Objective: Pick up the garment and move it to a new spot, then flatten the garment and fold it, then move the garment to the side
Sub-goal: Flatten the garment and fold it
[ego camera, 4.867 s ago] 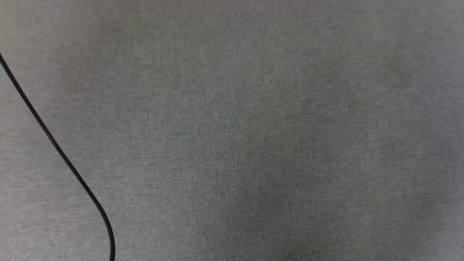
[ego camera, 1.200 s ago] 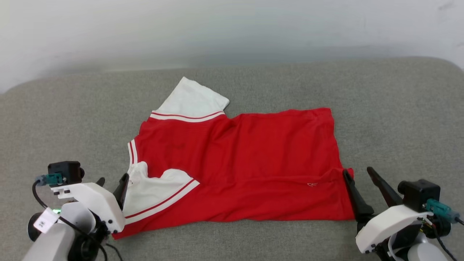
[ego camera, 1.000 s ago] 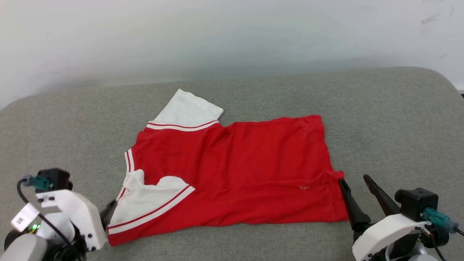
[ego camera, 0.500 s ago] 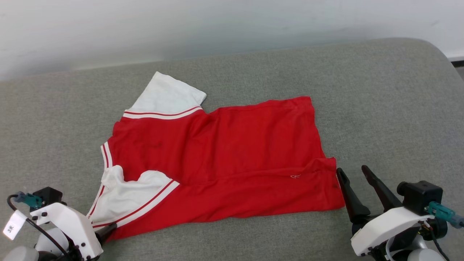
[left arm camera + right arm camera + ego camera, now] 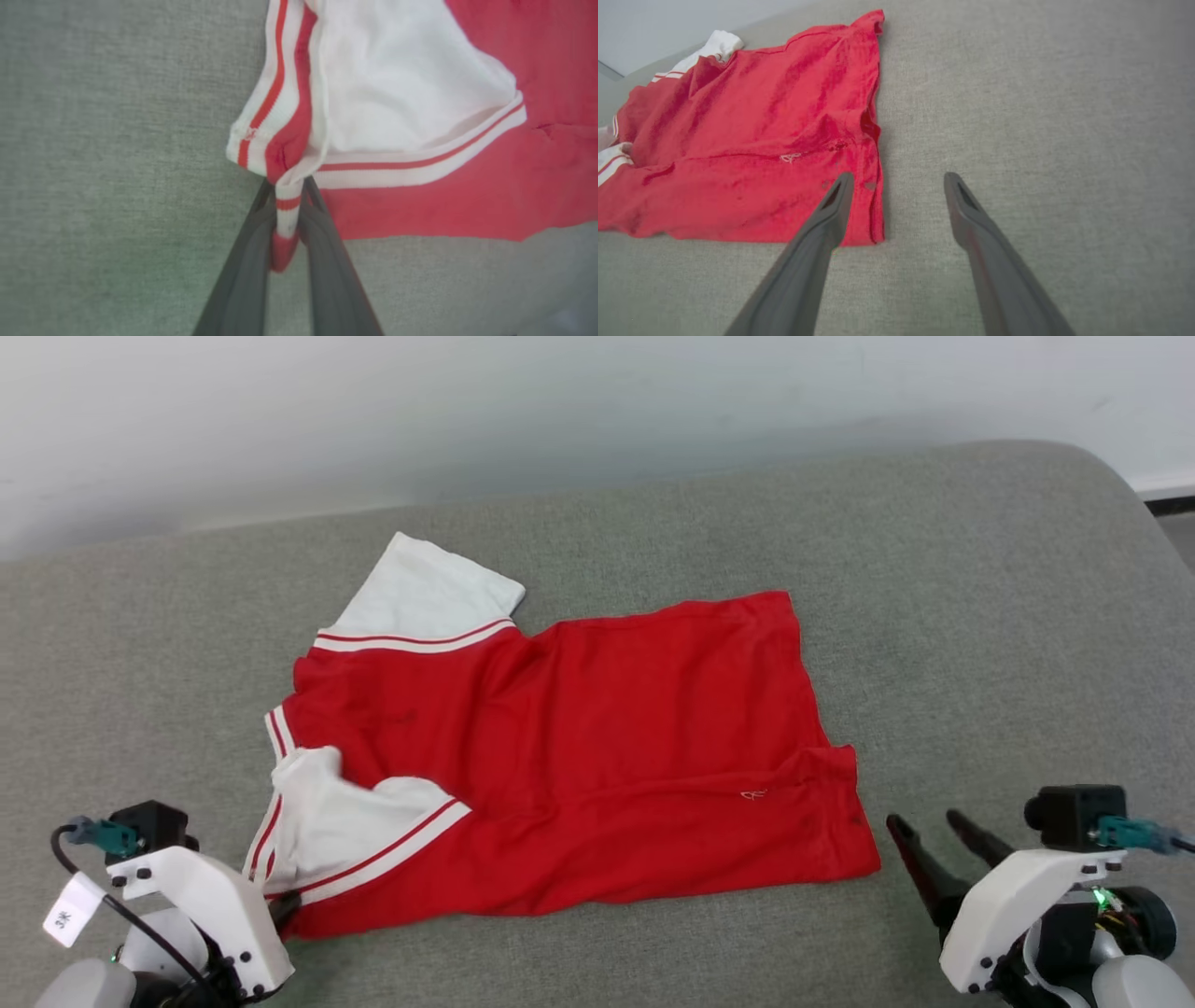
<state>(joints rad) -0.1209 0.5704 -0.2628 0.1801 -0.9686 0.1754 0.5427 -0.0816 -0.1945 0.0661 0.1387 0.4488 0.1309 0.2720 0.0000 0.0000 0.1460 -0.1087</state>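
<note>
The garment [image 5: 579,756] is a red shirt with white sleeves, lying mostly flat on the grey padded surface with its hem to the right. One white sleeve sticks out at the back left, the other is rumpled at the front left. My left gripper [image 5: 285,901] is at that front-left corner. In the left wrist view the left gripper [image 5: 287,186] is shut on a red-and-white striped fold of the garment [image 5: 397,93]. My right gripper [image 5: 929,826] stands open just right of the hem's near corner. In the right wrist view the right gripper [image 5: 899,177] holds nothing, one finger over the garment [image 5: 761,140] edge.
The grey padded surface [image 5: 980,616] stretches wide around the shirt and curves off at its far right corner. A pale wall [image 5: 560,401] runs along the back edge. A strip of dark floor shows at the far right.
My left gripper has shut on the striped corner of the garment. The right gripper has drawn back a little from the hem, still open. The head camera has shifted.
</note>
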